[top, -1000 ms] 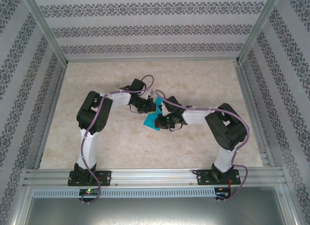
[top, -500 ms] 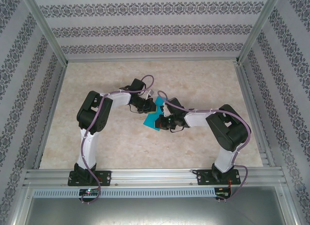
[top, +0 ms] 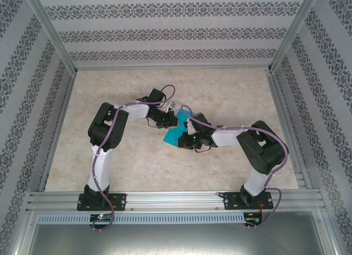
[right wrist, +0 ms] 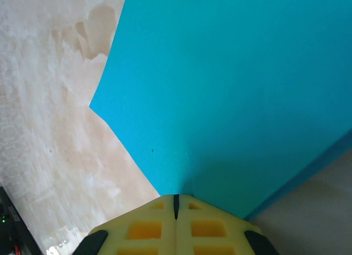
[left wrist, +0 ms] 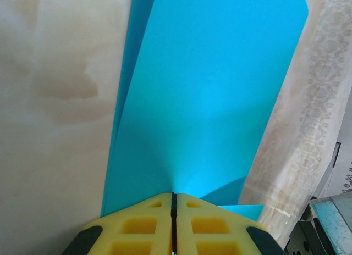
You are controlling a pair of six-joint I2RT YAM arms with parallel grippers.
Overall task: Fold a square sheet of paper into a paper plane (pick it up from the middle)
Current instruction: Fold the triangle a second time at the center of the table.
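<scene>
Cyan-blue square sheet of paper (top: 172, 137) showing 2 layers, held over the middle of the table (top: 231, 90), pressed near opposite edges by left gripper (left wrist: 174, 195) and right gripper (right wrist: 176, 198).

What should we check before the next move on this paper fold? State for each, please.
1. Left gripper shut on the paper: not ok, the sheet runs into the slightly open fingertips.
2. Right gripper shut on the paper: ok, pressing on it near an edge.
3. Paper doubled over: ok, a second layer peeks out along one side in the left wrist view.
4. Layer edges lined up: not ok, the lower layer sticks out.
5. Crease pressed sharp: cannot tell.
6. Paper lifted off the table: cannot tell.
</scene>
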